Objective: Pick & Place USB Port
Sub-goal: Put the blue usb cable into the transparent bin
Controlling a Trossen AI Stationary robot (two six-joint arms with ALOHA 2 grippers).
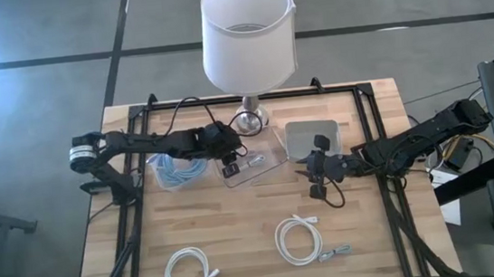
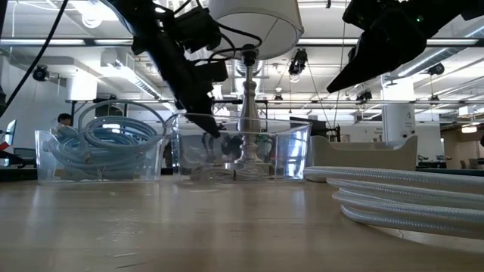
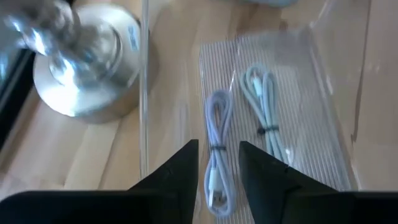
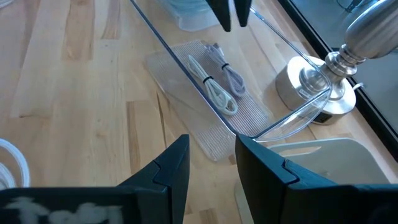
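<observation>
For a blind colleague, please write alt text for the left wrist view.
The open left gripper hangs above a clear tray holding two small bundled cables: a lilac cable between the fingers and a pale green cable beside it. A silver lamp base stands outside the tray.

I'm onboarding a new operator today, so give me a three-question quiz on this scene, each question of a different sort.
1. True or false: the left pincer is above the clear tray, lined up over a bundled cable.
2. Multiple choice: how many bundled cables lie in the clear tray? A) none B) two C) five
3. Fill in: the lamp stands on the table's ___ edge in the high view, behind the tray.

Key: 1 true. 2 B; the second cable lies beside the first. 3 far. The right pincer waits near the grey tray.
</observation>
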